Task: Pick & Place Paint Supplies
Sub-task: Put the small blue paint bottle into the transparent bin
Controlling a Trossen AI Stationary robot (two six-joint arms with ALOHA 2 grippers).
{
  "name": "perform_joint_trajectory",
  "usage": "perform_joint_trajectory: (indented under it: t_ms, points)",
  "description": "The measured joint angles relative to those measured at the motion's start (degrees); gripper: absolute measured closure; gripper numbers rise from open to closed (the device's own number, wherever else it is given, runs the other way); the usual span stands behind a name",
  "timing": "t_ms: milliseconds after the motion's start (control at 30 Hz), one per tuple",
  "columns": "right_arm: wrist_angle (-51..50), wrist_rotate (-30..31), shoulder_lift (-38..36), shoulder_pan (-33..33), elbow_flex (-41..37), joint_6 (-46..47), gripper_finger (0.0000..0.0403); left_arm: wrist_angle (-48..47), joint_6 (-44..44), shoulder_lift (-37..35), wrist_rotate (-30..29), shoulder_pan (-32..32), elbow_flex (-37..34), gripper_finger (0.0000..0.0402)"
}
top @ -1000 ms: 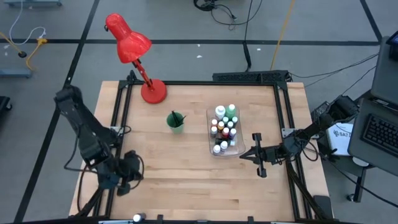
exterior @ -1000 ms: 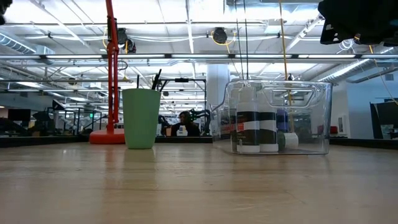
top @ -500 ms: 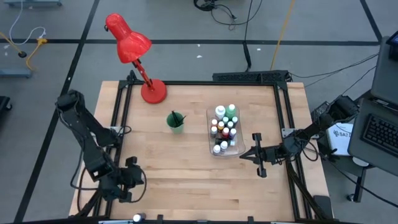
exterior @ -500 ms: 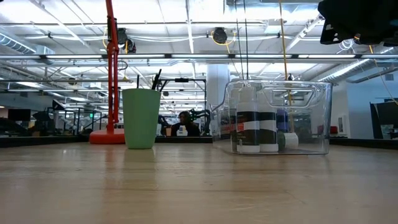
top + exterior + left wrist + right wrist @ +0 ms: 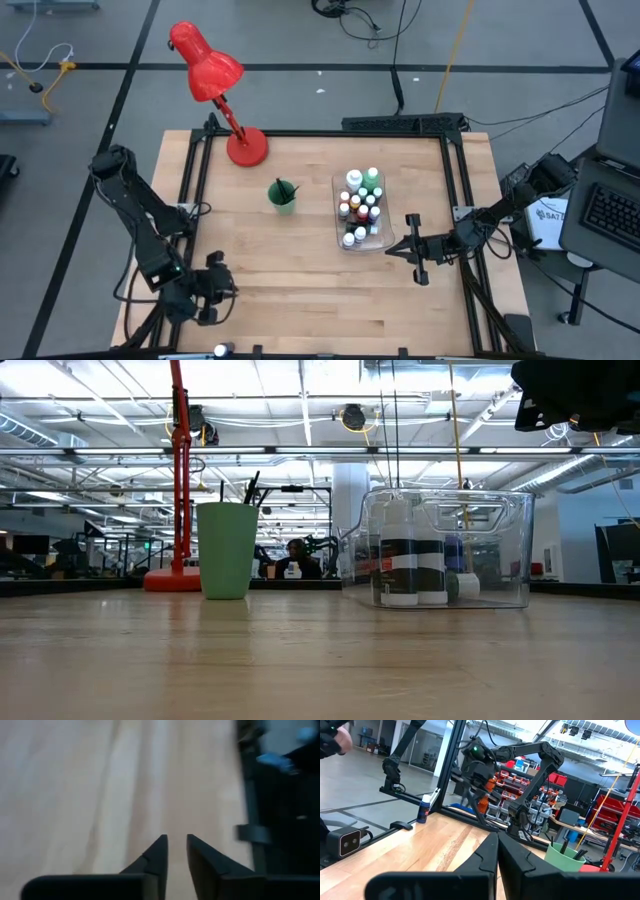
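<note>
Several small white-capped paint bottles point(image 5: 361, 206) stand upright in a clear plastic bin point(image 5: 337, 213) right of the table's middle; the low view shows the bin point(image 5: 500, 550) with dark-and-white bottles point(image 5: 405, 560) inside. Dark brushes stick up out of a green cup point(image 5: 283, 196), also in the low view point(image 5: 227, 550) and the right wrist view point(image 5: 565, 857). My left gripper point(image 5: 215, 286) is near the table's near-left corner, above bare wood point(image 5: 176, 842), with only a narrow gap between its fingers. My right gripper point(image 5: 409, 246) hovers just right of the bin, shut and holding nothing point(image 5: 497, 840).
A red desk lamp point(image 5: 210, 75) stands with its base point(image 5: 247, 148) at the far-left part of the table; its stem point(image 5: 180, 470) rises left of the cup. A black frame point(image 5: 190, 200) borders the table. Bare wood lies along the near side point(image 5: 300, 280).
My left arm has reached slightly down, and its gripper has moved a little toward the table's near edge at the near-left corner. The right arm, the bin, the cup and the lamp have kept still.
</note>
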Motion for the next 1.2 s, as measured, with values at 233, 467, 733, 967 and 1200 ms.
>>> perform_joint_trajectory:
  t_ms: [233, 467, 733, 967, 1200]
  points:
    - [0.0, 0.0, 0.0, 0.0, 0.0, 0.0, 0.0399, 15.64, 7.73, 0.0, 5.95, -2.48, 0.04, 0.0248]
    - [-0.09, 0.0, 0.0, -0.02, 0.0, 0.02, 0.0399, 19.48, 6.37, 3.08, 5.23, -5.67, 0.07, 0.0184]
    - [-0.05, 0.0, 0.0, -0.02, 0.0, 0.68, 0.0399, 32.71, 8.42, 11.03, 6.8, -9.42, 0.07, 0.015]
    - [0.91, -0.01, 0.0, -0.25, 0.0, -1.86, 0.0399, 33.18, 6.65, 15.74, 3.26, -10.4, 0.07, 0.0149]
    - [1.09, -0.01, 0.0, -2.06, 0.0, -3.23, 0.0399, 33.37, 6.64, 19.34, 3.24, -10.32, 0.07, 0.0149]
